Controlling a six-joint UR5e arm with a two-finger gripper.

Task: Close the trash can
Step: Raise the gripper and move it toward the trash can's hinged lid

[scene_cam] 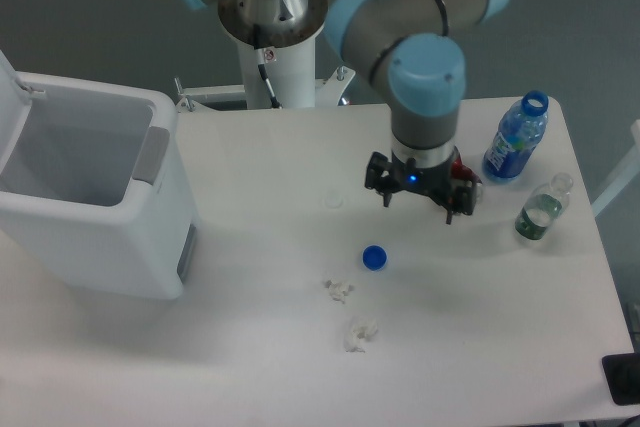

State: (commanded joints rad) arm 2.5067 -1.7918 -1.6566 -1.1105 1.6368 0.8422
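The trash can [90, 237] is a large white boxy bin at the left of the table. It stands open, with its lid [8, 112] tipped up at the far left edge and a grey push tab [152, 155] on the right rim. Inside I see only bare grey walls. My gripper [419, 197] hangs over the table's centre-right, well away from the bin. Its fingers show below the wrist, spread wide open. Nothing visible is held.
A blue bottle cap [375, 258] and two crumpled white scraps [339, 290] [360, 333] lie mid-table. A blue bottle [515, 141], a small clear bottle [541, 209] and a red can [458, 169] stand at the right. The robot's base column [272, 42] rises at the back.
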